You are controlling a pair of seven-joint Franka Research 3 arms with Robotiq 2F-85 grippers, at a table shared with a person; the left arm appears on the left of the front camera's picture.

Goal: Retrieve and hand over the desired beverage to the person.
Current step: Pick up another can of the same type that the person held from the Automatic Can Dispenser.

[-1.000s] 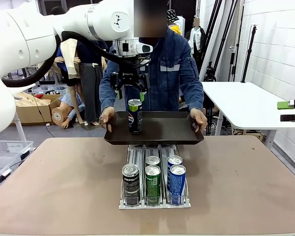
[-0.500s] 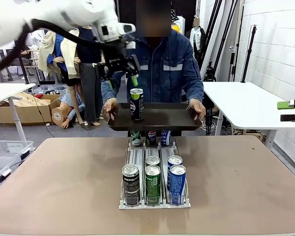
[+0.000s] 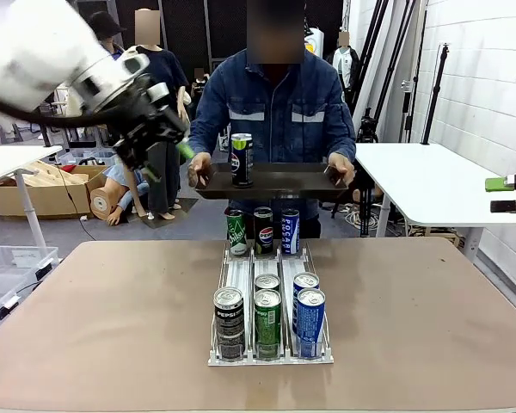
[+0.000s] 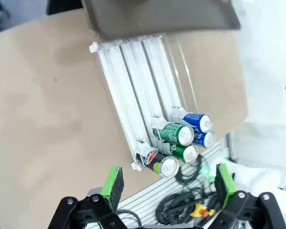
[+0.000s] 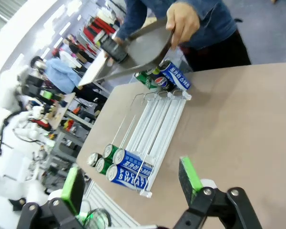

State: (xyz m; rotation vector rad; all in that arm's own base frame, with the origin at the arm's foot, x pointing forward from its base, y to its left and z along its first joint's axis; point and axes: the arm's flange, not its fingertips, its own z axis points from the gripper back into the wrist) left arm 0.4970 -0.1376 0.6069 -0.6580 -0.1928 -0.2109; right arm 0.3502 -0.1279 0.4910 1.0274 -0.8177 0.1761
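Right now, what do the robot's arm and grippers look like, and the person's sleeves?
Left arm: glossy white shell, black cable alongside. Left gripper and right gripper: black bodies, green pads. The person's sleeves: dark-blue denim.

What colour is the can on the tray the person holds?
The can is mostly black, with green near the top, clearest in the front view.

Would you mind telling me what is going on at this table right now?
The person holds a dark tray with both hands at the far side of the table, with one black can standing upright on it. The left gripper is open and empty, up beside the tray. The right gripper is open and empty too. On the table, a white rack holds more cans at its near and far ends.
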